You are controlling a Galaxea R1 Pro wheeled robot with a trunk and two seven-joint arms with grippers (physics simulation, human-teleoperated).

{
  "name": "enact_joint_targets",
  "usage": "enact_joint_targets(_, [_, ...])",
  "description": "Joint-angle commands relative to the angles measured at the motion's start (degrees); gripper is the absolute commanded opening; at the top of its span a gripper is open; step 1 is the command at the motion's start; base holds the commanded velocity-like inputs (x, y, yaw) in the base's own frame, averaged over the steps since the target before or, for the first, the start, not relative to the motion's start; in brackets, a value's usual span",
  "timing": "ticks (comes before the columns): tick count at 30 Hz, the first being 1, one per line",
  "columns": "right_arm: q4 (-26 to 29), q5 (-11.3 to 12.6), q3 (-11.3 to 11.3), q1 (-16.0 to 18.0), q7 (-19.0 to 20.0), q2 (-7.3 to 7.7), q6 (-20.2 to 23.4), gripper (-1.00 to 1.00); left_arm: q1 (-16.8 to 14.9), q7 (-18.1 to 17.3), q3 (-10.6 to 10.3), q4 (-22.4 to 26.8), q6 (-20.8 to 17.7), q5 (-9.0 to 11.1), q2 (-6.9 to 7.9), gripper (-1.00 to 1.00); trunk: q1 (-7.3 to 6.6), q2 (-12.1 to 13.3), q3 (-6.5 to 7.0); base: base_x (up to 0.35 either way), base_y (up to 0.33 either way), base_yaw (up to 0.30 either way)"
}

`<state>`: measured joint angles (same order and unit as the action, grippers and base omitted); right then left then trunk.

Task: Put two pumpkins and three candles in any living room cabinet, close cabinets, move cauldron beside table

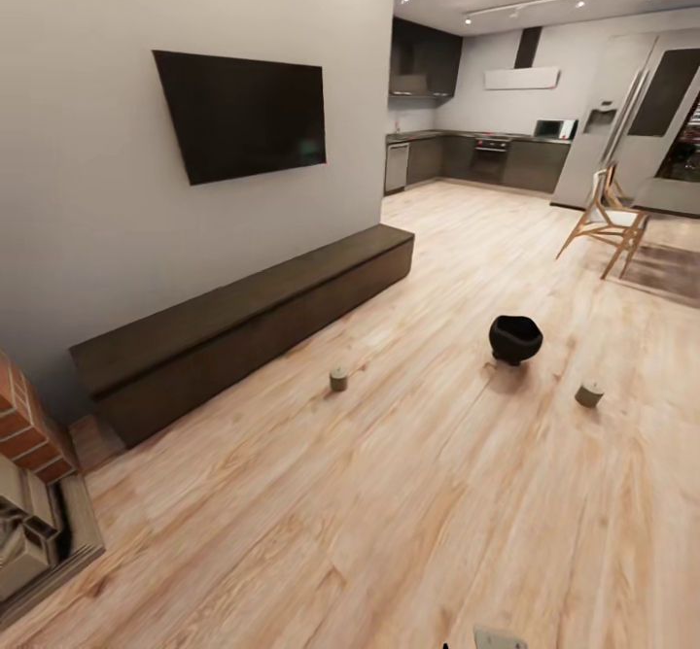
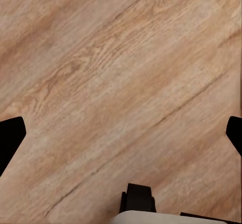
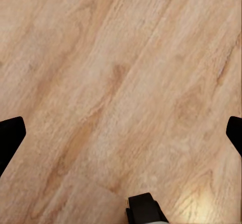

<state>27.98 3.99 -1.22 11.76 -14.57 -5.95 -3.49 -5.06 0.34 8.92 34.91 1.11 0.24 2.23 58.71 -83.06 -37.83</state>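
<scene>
The long low dark-brown cabinet (image 1: pixel 243 324) runs along the left wall under a black TV, its fronts shut. On the wood floor in front of it stands one cream candle (image 1: pixel 338 379). The black cauldron (image 1: pixel 514 338) sits further right on the floor, with another candle (image 1: pixel 588 394) to its right. No pumpkin is in sight. Each wrist view looks down on bare floorboards. My left gripper (image 2: pixel 121 133) is open, its black fingertips (image 2: pixel 10 136) at the frame edges. My right gripper (image 3: pixel 121 133) is open too, fingertips (image 3: pixel 11 133) wide apart, nothing between them.
A brick fireplace (image 1: pixel 29 426) stands at the near left. A wooden chair (image 1: pixel 603 222) and a table edge (image 1: pixel 671 197) are at the far right on a rug. The kitchen with grey cupboards (image 1: pixel 486 158) and a fridge lies beyond.
</scene>
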Motion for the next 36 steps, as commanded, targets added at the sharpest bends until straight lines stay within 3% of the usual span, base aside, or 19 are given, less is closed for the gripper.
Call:
enact_joint_targets(1, [0.0, 0.4, -0.1, 0.0, 0.0, -0.03, -0.3, 1.0, 0.0, 0.0, 0.0, 0.0, 0.1, 0.0, -0.02, 1.0, 0.02, 0.0, -0.07, 0.251, -0.256, 0.289])
enact_joint_targets(36, [-0.1, 0.0, 0.0, 0.0, 0.0, -0.03, -0.4, 1.0, 0.0, 0.0, 0.0, 0.0, 1.0, 0.0, -0.06, 1.0, 0.02, 0.0, -0.9, 0.263, -0.225, 0.289])
